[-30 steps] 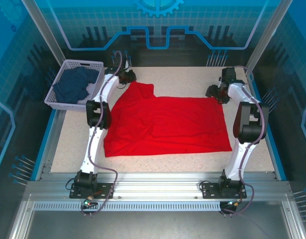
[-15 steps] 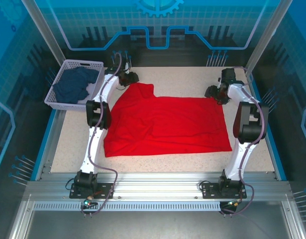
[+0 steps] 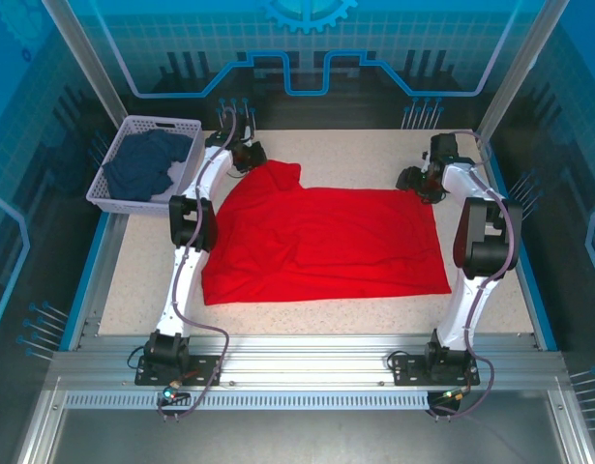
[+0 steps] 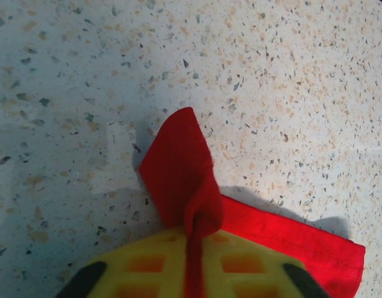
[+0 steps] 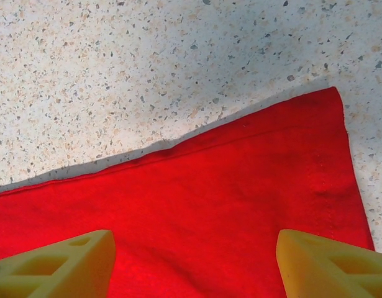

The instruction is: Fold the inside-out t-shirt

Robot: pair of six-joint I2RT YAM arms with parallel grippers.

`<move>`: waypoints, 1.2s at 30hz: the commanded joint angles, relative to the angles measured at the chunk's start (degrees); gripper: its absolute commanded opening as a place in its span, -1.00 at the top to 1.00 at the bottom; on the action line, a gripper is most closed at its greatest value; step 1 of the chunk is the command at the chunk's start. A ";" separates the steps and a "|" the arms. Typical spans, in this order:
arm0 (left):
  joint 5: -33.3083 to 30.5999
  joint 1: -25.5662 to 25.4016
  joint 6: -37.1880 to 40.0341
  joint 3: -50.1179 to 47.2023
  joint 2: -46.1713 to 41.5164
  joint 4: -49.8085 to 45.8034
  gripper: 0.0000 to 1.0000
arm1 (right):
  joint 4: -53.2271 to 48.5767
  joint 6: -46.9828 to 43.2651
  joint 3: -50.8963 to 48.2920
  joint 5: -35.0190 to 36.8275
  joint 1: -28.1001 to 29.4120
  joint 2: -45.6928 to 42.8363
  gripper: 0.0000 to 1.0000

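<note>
The speckled table [image 3: 374, 150] carries the red inside-out t-shirt [image 3: 326, 242], spread flat across its middle for folding. The basket [image 3: 166, 123] holding a navy garment [image 3: 142, 166] sits at the far left edge, out of the way. My left gripper [image 4: 194, 248] is pinched onto the shirt's far left tip, ready to lift. My right gripper [image 5: 194, 257] hangs spread over the far right corner, lined up to pinch.
</note>
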 commanded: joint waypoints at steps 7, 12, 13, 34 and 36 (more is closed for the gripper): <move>0.48 -0.04 1.28 -4.04 -3.05 4.99 1.00 | -5.89 1.40 9.27 7.31 -1.68 5.57 -0.39; 0.57 -0.11 1.55 -6.39 -4.75 6.33 1.00 | -10.72 1.53 16.24 10.96 -1.96 11.80 -0.33; 0.92 -0.05 1.47 -6.41 -4.80 6.42 1.00 | -11.71 1.52 17.55 11.28 -2.05 13.07 -0.32; 2.30 -0.13 2.87 -8.14 -7.43 7.43 1.00 | -17.70 -1.49 30.68 11.86 -2.66 26.78 0.45; 2.45 -0.13 3.10 -8.16 -7.99 7.55 1.00 | -18.31 -2.35 32.18 12.07 -2.67 27.29 0.53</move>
